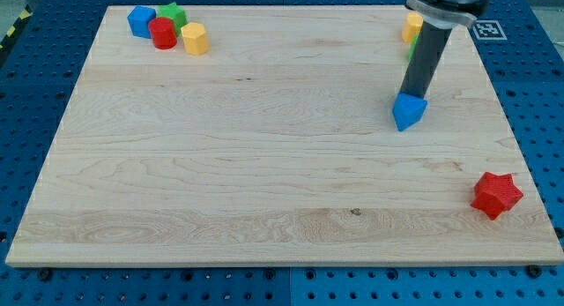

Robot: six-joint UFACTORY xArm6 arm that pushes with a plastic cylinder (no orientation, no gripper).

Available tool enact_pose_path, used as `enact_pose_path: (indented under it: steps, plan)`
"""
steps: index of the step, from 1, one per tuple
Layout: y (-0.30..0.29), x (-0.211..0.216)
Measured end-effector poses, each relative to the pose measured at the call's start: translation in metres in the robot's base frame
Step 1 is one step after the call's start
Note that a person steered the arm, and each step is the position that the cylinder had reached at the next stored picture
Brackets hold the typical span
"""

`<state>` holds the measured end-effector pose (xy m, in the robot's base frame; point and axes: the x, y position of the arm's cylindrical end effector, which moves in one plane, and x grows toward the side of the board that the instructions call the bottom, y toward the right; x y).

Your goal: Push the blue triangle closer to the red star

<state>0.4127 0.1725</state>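
The blue triangle [408, 112] lies right of the board's middle, in the upper half. My tip [411, 96] touches its upper edge, with the dark rod rising toward the view's top. The red star [496, 195] lies near the board's lower right corner, well below and to the right of the triangle.
A cluster sits at the board's upper left: a blue block [140, 21], a green block [173, 16], a red cylinder [163, 33] and a yellow block [195, 39]. A yellow block [412, 26] and a green block [411, 49] sit partly hidden behind the rod. The wooden board [264, 165] rests on a blue pegboard.
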Motion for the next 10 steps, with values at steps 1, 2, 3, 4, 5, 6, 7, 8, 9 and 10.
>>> enact_pose_path:
  steps: [1, 2, 3, 4, 5, 6, 7, 8, 9, 10]
  plan:
    - [-0.001, 0.027]
    - [-0.014, 0.029]
    - [-0.037, 0.031]
    - [-0.039, 0.053]
    - [-0.035, 0.078]
    - [-0.029, 0.103]
    - [-0.014, 0.121]
    - [-0.003, 0.129]
    - [-0.004, 0.131]
    - [-0.026, 0.117]
